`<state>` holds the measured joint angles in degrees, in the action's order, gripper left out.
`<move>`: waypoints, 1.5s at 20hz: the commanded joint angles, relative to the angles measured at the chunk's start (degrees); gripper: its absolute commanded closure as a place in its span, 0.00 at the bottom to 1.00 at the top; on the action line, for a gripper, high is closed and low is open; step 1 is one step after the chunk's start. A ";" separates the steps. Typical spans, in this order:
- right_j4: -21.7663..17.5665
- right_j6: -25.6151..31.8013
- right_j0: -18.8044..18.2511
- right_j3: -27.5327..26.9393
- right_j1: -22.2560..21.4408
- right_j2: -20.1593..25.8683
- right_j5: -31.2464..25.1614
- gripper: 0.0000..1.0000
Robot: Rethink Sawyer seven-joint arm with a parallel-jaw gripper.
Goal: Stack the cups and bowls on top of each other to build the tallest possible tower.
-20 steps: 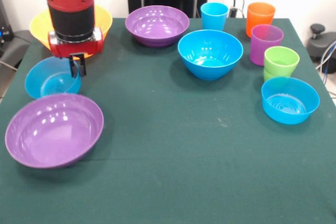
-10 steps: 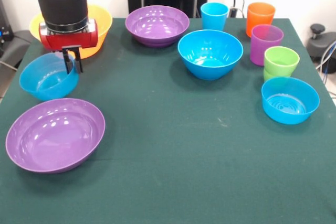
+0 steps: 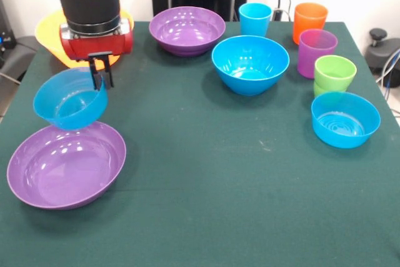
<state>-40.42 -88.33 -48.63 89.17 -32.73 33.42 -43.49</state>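
The gripper [image 3: 102, 74] hangs at the far left of the tabletop [image 3: 206, 179], its jaws pinching the rim of a small blue bowl [image 3: 70, 99]. That bowl is tilted and appears lifted clear of the tabletop, overlapping the far edge of the wide purple bowl [image 3: 65, 164] at the near left; whether the two touch cannot be told. Behind the arm sits the large yellow bowl [image 3: 47, 35], partly hidden.

No tower stands yet. The second purple bowl [image 3: 187, 29] and the large blue bowl [image 3: 250, 64] sit apart in the far middle. At the right are the light blue cup [image 3: 255, 18], orange cup [image 3: 310, 20], translucent purple cup [image 3: 317, 52] and lime green cup [image 3: 334, 74], with the other small blue bowl [image 3: 345, 119] just in front of the green cup.

This looks like the carrying step of a first stack. The next move probably calls for centring the held bowl over its chosen base, levelling it, lowering until it seats, then releasing. Because it is gripped by one side of the rim, it may swing or land crooked.
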 commanded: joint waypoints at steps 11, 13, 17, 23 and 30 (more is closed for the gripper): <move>2.40 -2.67 12.05 1.56 -3.91 -1.79 -5.02 1.00; 3.04 -4.74 14.03 2.13 -4.72 -2.58 -4.75 1.00; 2.94 -8.64 18.15 1.68 -4.49 -5.23 -3.08 1.00; 1.04 -11.77 22.23 0.41 -2.97 -9.61 0.24 1.00; -2.26 -14.26 26.06 -1.34 1.22 -14.49 6.25 1.00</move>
<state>-37.94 -91.88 -24.81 89.31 -36.25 25.40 -42.38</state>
